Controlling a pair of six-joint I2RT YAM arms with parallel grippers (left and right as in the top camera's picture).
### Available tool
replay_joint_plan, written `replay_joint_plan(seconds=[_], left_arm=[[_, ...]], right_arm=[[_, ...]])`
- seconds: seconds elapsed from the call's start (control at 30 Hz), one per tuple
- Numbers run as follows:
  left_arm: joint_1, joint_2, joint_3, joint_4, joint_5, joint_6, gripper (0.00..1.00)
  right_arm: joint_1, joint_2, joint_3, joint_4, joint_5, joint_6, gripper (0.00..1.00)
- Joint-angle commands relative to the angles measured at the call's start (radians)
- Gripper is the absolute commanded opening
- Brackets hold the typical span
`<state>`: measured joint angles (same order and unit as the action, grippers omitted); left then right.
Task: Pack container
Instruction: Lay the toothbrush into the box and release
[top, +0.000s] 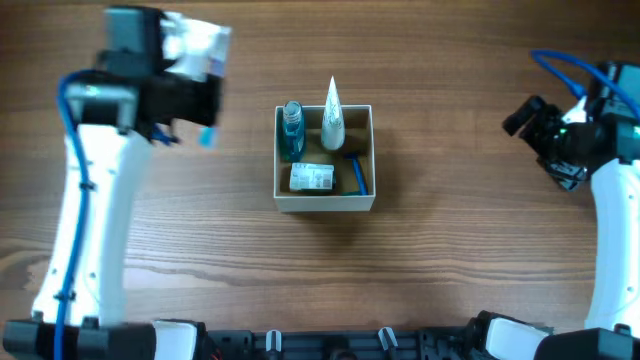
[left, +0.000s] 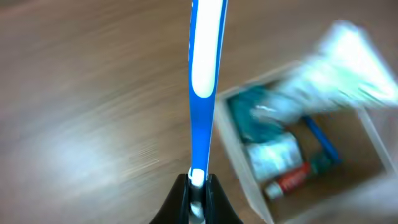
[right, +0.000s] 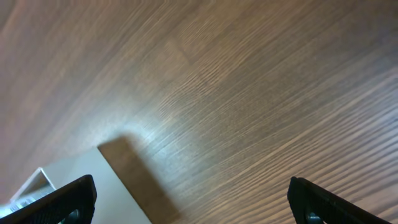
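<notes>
Gripping a toothbrush, left gripper hovers near the white-walled, tan-floored container (right gripper gapes).

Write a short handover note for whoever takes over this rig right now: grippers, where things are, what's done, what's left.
Left gripper: shut on a blue-and-white toothbrush, left of the container.
Right gripper: open, empty, off to the right.
Done: the container sits mid-table, holding a blue bottle, a white tube, a small white pack and a blue-handled item.
Left: the toothbrush likely goes in next.
</notes>
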<state>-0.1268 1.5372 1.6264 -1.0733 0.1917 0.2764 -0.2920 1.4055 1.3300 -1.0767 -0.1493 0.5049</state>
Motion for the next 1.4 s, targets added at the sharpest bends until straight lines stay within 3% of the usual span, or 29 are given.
replay_joint_plan(seconds=[0.0,0.2,0.37,0.57,0.87,0.9,0.97,1.03,1.07,1.1,1.17,1.37], left_arm=[[-0.208,-0.013,0.005,-0.048,0.016,0.228,0.04],[-0.471,-0.005,0.004,-0.166,0.006,0.542,0.04],[-0.538,0.008,-0.001,-0.154,-0.009,0.717,0.04],[-0.497,0.125,-0.005,-0.069,-0.026,0.719,0.04],[-0.445,0.312,-0.005,-0.075,-0.029,0.654,0.05],[-0.436,0.322,-0.005,-0.079,-0.029,0.654,0.16],[-0.431,0.322,-0.005,-0.083,-0.029,0.654,0.26],[-0.431,0.322,-0.005,-0.09,-0.03,0.654,0.42],[-0.431,0.322,-0.005,-0.093,-0.033,0.654,0.56],[-0.431,0.319,-0.005,-0.098,-0.033,0.653,0.79],[-0.432,0.301,-0.004,-0.101,-0.04,0.605,1.0],[-0.418,0.104,0.003,-0.1,-0.191,0.299,1.0]], right_arm=[[-0.017,0.016,-0.008,-0.01,-0.011,-0.011,1.0],[-0.017,0.016,-0.008,-0.016,0.003,-0.034,1.0],[-0.017,0.016,-0.008,-0.016,0.003,-0.034,1.0],[-0.017,0.016,-0.008,-0.022,0.003,-0.061,1.0],[-0.017,0.016,-0.008,-0.031,0.003,-0.087,1.0],[-0.017,0.016,-0.008,-0.031,0.003,-0.086,1.0],[-0.017,0.016,-0.008,-0.032,0.003,-0.086,1.0],[-0.017,0.016,-0.008,-0.032,0.003,-0.086,1.0],[-0.017,0.016,-0.008,-0.032,0.003,-0.086,1.0],[-0.017,0.016,-0.008,-0.033,0.003,-0.087,1.0],[-0.017,0.016,-0.008,-0.034,0.003,-0.099,1.0],[-0.01,0.015,-0.008,-0.032,0.004,-0.218,1.0]])
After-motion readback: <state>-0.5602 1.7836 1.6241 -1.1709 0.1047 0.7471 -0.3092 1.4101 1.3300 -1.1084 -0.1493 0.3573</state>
